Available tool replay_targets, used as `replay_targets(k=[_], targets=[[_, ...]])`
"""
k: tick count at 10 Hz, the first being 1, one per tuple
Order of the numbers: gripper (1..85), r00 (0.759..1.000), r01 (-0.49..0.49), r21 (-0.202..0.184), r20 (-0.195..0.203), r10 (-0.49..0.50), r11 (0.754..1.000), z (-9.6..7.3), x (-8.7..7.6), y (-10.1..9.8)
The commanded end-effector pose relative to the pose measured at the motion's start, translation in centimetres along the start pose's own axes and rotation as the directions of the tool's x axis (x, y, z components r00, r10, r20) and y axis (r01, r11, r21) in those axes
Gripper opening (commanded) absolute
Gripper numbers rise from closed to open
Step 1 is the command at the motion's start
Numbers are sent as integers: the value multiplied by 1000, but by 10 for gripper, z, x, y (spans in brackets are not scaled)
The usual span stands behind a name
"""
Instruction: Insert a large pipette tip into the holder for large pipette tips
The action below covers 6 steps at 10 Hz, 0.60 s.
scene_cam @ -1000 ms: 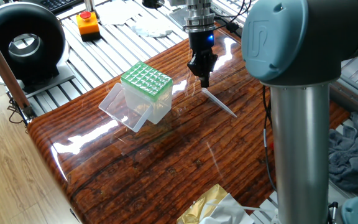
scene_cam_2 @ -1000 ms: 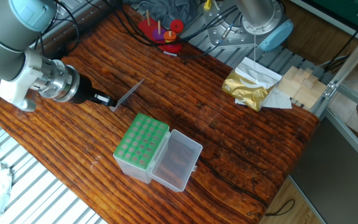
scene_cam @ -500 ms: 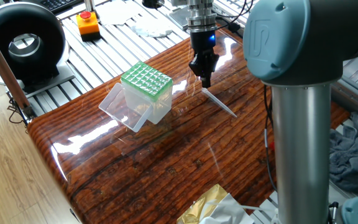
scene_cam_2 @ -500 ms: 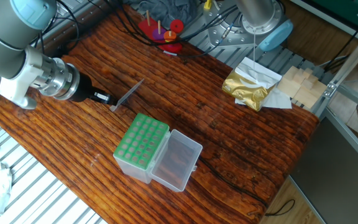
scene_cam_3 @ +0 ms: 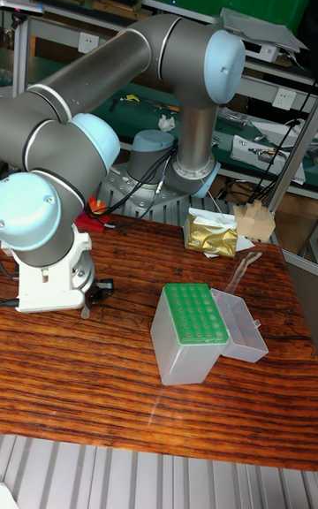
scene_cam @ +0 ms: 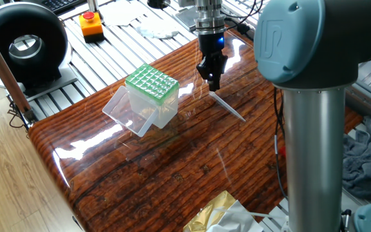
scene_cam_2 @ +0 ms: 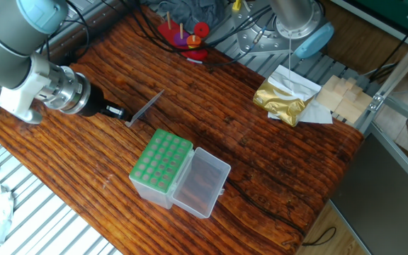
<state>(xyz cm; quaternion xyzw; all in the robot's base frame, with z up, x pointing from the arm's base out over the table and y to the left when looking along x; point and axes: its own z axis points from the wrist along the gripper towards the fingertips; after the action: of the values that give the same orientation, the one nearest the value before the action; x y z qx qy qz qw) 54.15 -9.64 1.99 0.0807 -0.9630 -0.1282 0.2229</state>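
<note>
The large pipette tip (scene_cam: 227, 107) (scene_cam_2: 146, 108) is a thin translucent cone low over the wooden table, slanting away from the gripper. Its wide end sits at the fingertips of my gripper (scene_cam: 212, 84) (scene_cam_2: 122, 115), which looks shut on that end. The gripper reaches in steeply downward from the table's edge. In the tall view the gripper (scene_cam_3: 99, 290) shows at the left and the tip shows just below it. The holder for large pipette tips (scene_cam: 151, 82) (scene_cam_2: 161, 161) (scene_cam_3: 195, 315), a clear box with a green grid, stands apart from the gripper with its lid folded open beside it.
A red base with pegs and rings (scene_cam_2: 188, 37) sits at the table's far edge. A gold foil bag (scene_cam_2: 282, 99) (scene_cam_3: 210, 236) and wooden blocks (scene_cam_2: 342, 95) lie at the table's edge. An orange button box (scene_cam: 91, 24) and a black round unit (scene_cam: 24, 45) stand on the slatted bench.
The arm has shifted by only a few pixels. The pipette tip and the holder are where they were.
</note>
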Motion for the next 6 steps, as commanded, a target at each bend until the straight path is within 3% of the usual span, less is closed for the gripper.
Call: replay_targets(k=[1, 6], targets=[[240, 1000, -10, 1, 22, 10, 1000, 0, -6, -1], [253, 996, -72, 51, 47, 69, 996, 1, -14, -6]])
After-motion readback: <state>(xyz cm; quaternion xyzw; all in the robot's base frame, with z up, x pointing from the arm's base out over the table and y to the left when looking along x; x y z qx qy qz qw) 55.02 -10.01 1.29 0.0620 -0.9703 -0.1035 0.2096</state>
